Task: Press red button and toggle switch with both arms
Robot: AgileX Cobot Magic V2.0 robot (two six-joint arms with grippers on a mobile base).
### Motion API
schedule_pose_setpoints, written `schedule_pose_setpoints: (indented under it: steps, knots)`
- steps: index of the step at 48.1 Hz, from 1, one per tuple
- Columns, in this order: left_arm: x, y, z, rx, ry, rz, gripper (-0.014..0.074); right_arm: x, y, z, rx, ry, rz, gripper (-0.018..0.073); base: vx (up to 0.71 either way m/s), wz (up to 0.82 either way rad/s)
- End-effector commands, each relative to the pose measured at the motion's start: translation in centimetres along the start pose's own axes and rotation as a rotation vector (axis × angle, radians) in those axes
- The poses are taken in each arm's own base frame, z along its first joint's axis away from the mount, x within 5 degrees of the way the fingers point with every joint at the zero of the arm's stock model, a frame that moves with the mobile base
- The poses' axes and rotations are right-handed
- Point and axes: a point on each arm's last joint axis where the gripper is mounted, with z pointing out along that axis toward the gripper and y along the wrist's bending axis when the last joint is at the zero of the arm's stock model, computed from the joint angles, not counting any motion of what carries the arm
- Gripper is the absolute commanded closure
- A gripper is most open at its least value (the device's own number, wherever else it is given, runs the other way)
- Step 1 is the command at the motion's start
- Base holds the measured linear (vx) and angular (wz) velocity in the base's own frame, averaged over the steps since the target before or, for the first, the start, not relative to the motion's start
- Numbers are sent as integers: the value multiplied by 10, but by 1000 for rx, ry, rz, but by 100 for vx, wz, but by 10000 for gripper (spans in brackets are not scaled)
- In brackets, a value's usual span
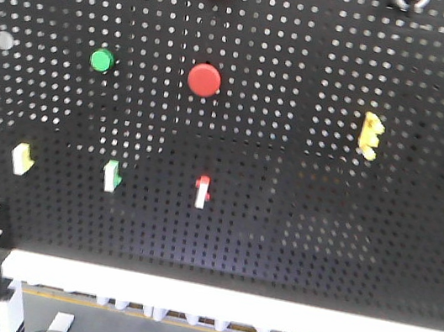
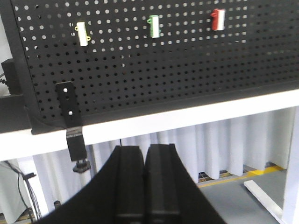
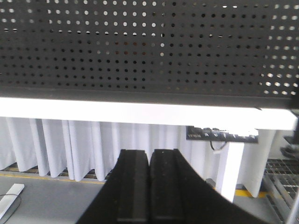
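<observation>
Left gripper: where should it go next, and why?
Probably up and a little right. The left gripper is shut and sits below the bottom edge of the pegboard, while the red toggle switch is higher up, to its right. Raising it would bring the closed tips level with that switch.

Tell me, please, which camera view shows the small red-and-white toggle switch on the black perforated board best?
The left wrist view: the red-and-white toggle switch appears sharp and whole near the top edge. The front view shows it blurred, below a round red button. The right wrist view shows black perforated board but no switch.
</observation>
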Motion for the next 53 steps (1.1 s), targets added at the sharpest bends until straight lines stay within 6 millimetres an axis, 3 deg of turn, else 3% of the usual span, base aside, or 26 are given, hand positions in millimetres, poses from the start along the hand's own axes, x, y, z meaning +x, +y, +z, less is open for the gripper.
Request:
schedule_pose_setpoints:
  steps: [1, 41, 48, 53]
  knots:
    - [3, 0, 0, -9, -60, -12, 594, -4, 0, -1, 5, -87, -6, 562, 26, 1]
    - [3, 0, 0, -9, -65, -8, 594, -4, 0, -1, 5, -88, -6, 562, 10, 1]
    - [-6, 1, -1, -21, -163, -12, 594, -8, 0, -1, 4, -128, -6, 562, 0, 0]
    - [-22, 3, -4, -24, -280, -114, 594, -26, -1, -5, 0, -255, 48, 562, 0, 0]
